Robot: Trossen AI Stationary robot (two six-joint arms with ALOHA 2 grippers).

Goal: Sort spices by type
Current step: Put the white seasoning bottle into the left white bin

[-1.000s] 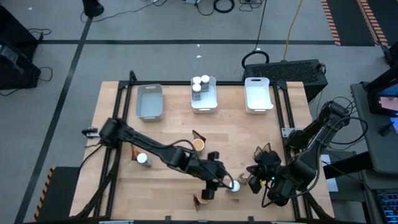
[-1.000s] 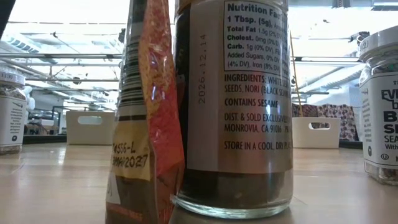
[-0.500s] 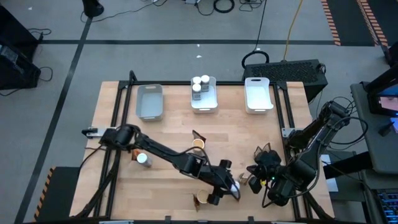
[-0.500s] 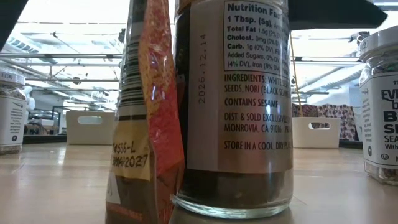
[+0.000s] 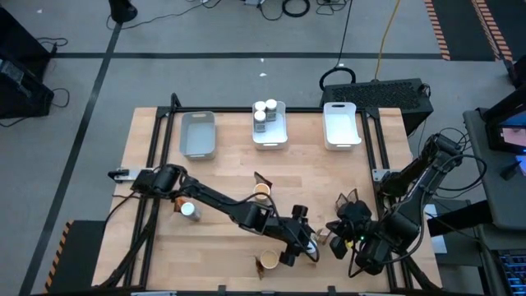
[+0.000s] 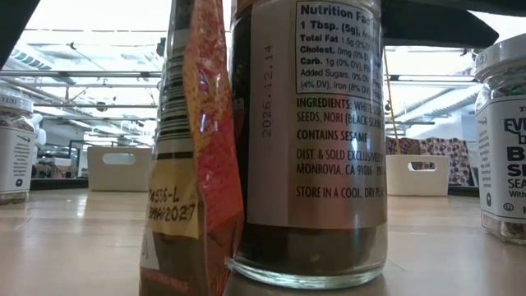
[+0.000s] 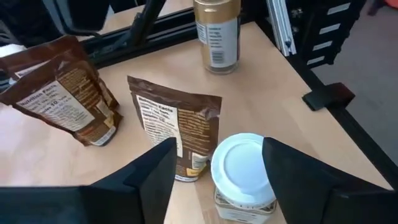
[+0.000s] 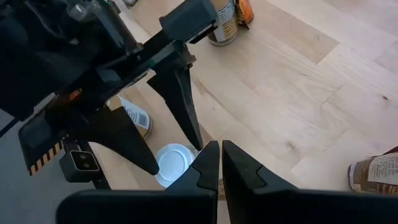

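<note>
**Op A:** Wooden table [image 5: 230,168], three trays along the 12 o'clock edge. From where I sit, only the middle tray [image 5: 279,138] holds anything: a cluster of white-capped jars [image 5: 265,112]. The grey tray [image 5: 197,134] at 11 and the white tray [image 5: 342,125] at 1 look bare.

**Op B:** So one kind is partly sorted. What's left?

**Op A:** Plenty. I see a jar [image 5: 190,210] at 8, a tan-topped tub [image 5: 262,191] near centre, another tub [image 5: 269,261] at 6, and brown pouches [image 7: 176,135].

**Op B:** Grippers?

**Op A:** My left gripper [image 7: 219,163] is spread wide around a white-capped jar [image 7: 244,175] at 5, not clamped. My right gripper [image 8: 221,163] waits just beside, fingers pressed together, holding nothing.
</note>
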